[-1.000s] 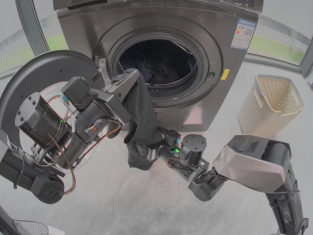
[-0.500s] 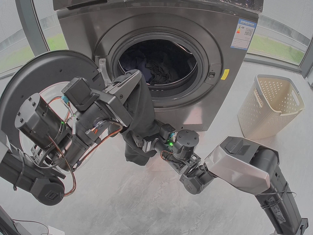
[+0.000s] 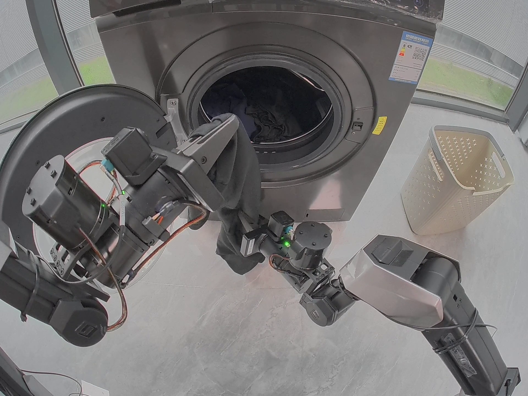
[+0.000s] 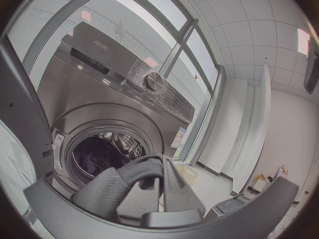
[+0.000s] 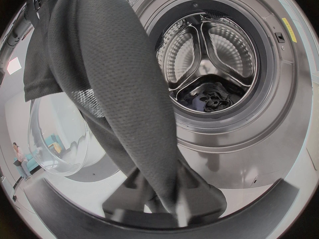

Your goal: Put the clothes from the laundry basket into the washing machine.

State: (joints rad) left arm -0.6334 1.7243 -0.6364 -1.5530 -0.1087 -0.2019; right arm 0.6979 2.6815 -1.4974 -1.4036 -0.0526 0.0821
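Gripping dark cloth (image 3: 242, 182) at top with left gripper (image 3: 226, 125), just before open washer (image 3: 335, 177); pinching its lower part with right gripper (image 3: 243, 242), below.

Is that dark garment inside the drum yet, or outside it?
Outside. The dark garment hangs in front of the washing machine opening, its top in the left hand, its lower part in the right hand.
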